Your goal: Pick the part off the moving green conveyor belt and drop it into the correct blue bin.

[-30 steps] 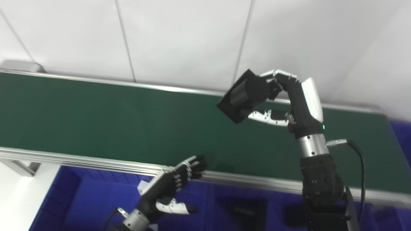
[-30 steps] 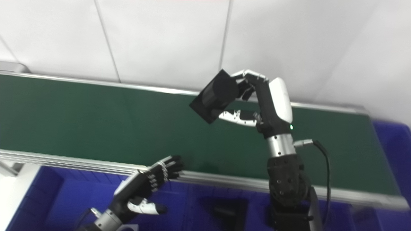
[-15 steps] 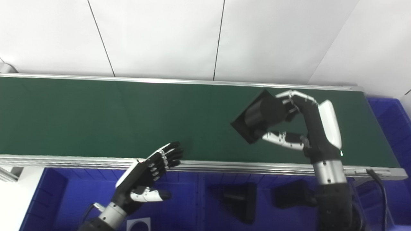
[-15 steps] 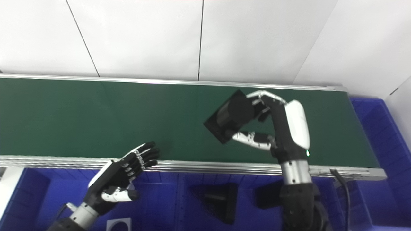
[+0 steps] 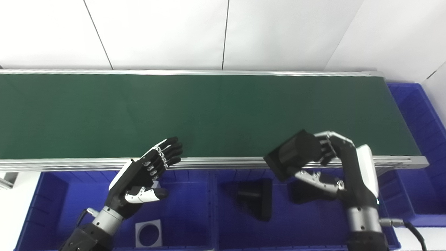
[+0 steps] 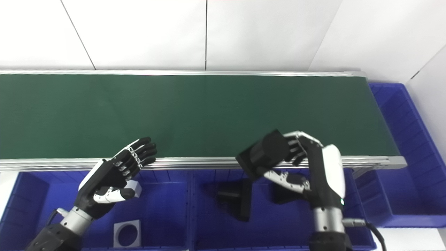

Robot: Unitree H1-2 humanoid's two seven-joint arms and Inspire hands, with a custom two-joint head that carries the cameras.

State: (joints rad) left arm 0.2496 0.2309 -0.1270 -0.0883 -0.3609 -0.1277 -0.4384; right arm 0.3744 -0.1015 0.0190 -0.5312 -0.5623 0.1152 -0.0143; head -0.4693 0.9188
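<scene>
My right hand [image 5: 339, 164] is shut on a black part [image 5: 291, 155], a short cylinder on a square plate, held tilted above the near rail of the green conveyor belt [image 5: 209, 111] and over the right-hand blue bin [image 5: 216, 209]. Two other black parts [image 5: 256, 200] lie in that bin below it, one partly hidden behind my right hand. My left hand [image 5: 144, 174] hovers open over the left blue bin [image 5: 52, 209], fingers stretched toward the belt's near rail. The belt surface carries nothing.
A white square plate with a round hole [image 5: 148, 233] lies in the left bin, and a second white piece [image 6: 134, 188] shows behind my left hand. Another blue bin [image 5: 418, 139] stands past the belt's right end. White wall panels rise behind the belt.
The camera tilted down and panned, bringing the bins into view. My right hand carried the black part from over the belt back to above its near rail and the bin. The left hand stayed open.
</scene>
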